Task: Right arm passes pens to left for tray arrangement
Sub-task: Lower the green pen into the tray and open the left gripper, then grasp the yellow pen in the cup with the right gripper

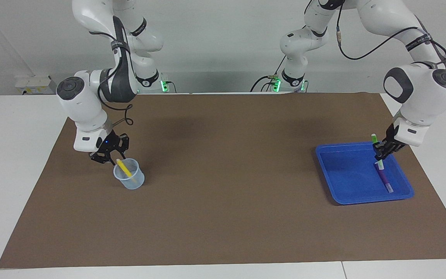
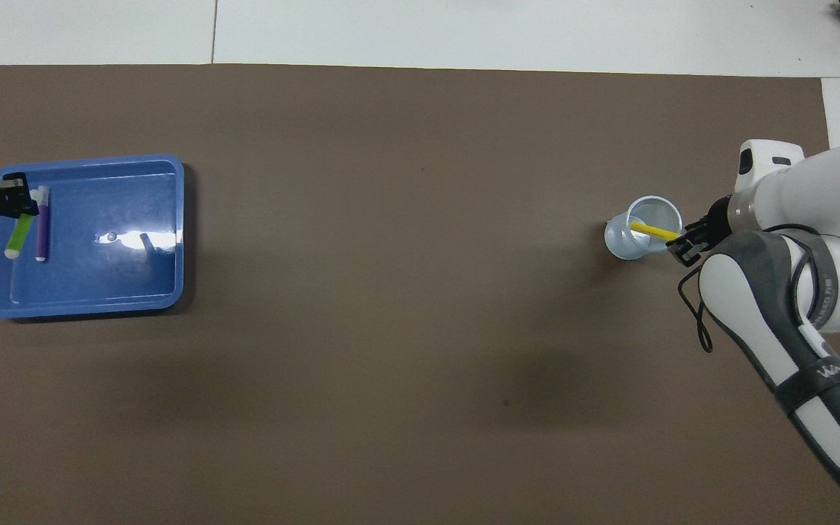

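A slim green pen (image 1: 376, 149) is clamped by the left gripper (image 1: 381, 153) over the glossy blue tray (image 1: 347, 193), beside the purple pen (image 1: 383, 177). The yellow pen (image 1: 123, 167) is leaned in a translucent cup (image 1: 132, 182); the right gripper (image 1: 105, 157) is beside it, its grip unclear.

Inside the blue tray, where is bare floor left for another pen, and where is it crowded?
The tray floor is bare from the purple pen across to the rim nearest the table's middle. It is crowded along the outer rim, where the left tool holds the green pen beside the purple one.
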You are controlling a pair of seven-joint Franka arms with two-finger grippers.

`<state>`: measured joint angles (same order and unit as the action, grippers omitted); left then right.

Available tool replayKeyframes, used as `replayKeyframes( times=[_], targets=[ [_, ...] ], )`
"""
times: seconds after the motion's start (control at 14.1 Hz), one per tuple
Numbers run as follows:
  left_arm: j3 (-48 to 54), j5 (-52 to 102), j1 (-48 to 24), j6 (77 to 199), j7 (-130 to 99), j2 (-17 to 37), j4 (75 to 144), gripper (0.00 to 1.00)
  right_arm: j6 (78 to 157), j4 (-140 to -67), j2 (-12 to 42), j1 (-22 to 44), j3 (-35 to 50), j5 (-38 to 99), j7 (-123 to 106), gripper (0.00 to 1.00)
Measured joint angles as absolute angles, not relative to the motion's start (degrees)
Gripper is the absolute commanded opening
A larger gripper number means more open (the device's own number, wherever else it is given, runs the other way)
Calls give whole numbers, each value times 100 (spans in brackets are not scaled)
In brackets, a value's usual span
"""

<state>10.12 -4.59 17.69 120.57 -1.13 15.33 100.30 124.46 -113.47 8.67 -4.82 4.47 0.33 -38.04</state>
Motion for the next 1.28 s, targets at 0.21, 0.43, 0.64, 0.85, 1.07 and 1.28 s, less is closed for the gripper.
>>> replayKeyframes(
  times=[0.21,0.43,0.64,0.85,1.07,1.28],
  targets=[
    [1013,-471,1769,12541,13,1876,10027,0,12448,-11355,867,-482,447,33,-3803,40],
    [1012,-471,1772,13231,118,2212,10019,0,12500,-11371,867,-482,447,33,-3803,33],
    [998,-471,1884,13501,142,2288,9996,0,12541,-11382,867,-482,447,33,-3802,20],
    [995,-468,2090,13600,471,2299,9994,0,12548,-11385,867,-483,447,33,-3802,15],
    [1016,-459,2139,13696,577,2426,10026,0,12548,-11385,864,-483,447,33,-3802,8],
    [1062,-458,2130,13861,578,2515,10200,0,12551,-11382,864,-483,447,33,-3802,7]
  ],
)
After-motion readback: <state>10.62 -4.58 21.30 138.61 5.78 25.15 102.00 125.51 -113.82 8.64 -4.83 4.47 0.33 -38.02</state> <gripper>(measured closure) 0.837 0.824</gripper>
